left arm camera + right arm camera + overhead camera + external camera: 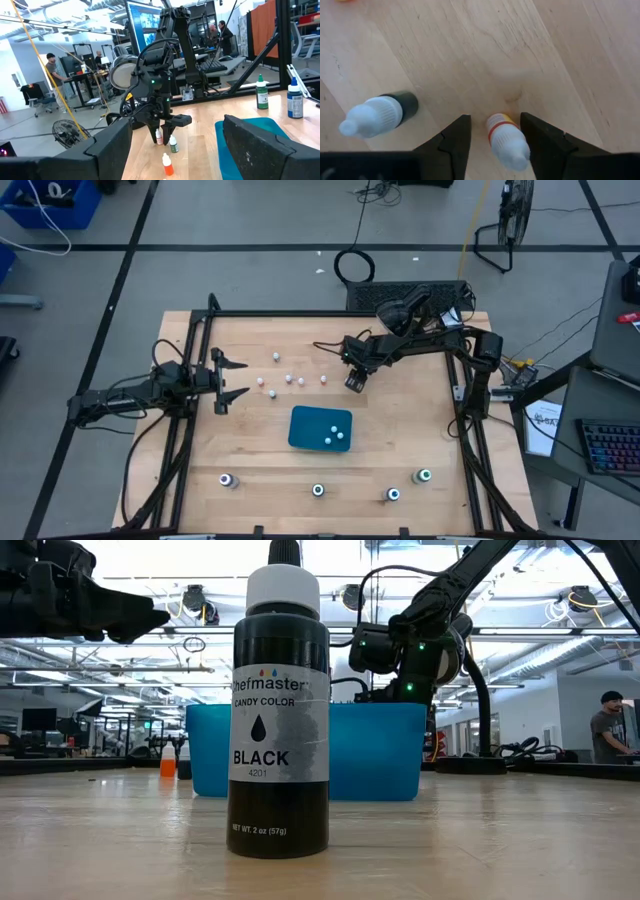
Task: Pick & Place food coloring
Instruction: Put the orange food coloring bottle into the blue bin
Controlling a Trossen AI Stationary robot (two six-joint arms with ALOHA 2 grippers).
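My right gripper (495, 135) is open, points down, and stands low over the table's middle (355, 382). Its fingers stand on either side of a tiny pale bottle with a white cap and a red band (506, 140), which stands on the wood. A tiny dark bottle with a white cap (377, 114) stands beside it. More tiny bottles (288, 379) stand to its left. The teal tray (305, 430) holds three tiny bottles (336, 435). My left gripper (228, 383) is open and empty, in the air at the table's left.
Four bigger dark bottles stand along the near edge (228, 479) (318, 490) (393, 494) (424, 476); the low view shows one close up, labelled BLACK (278, 710). Bare wood lies right of the tray. People stand in the room beyond (52, 70).
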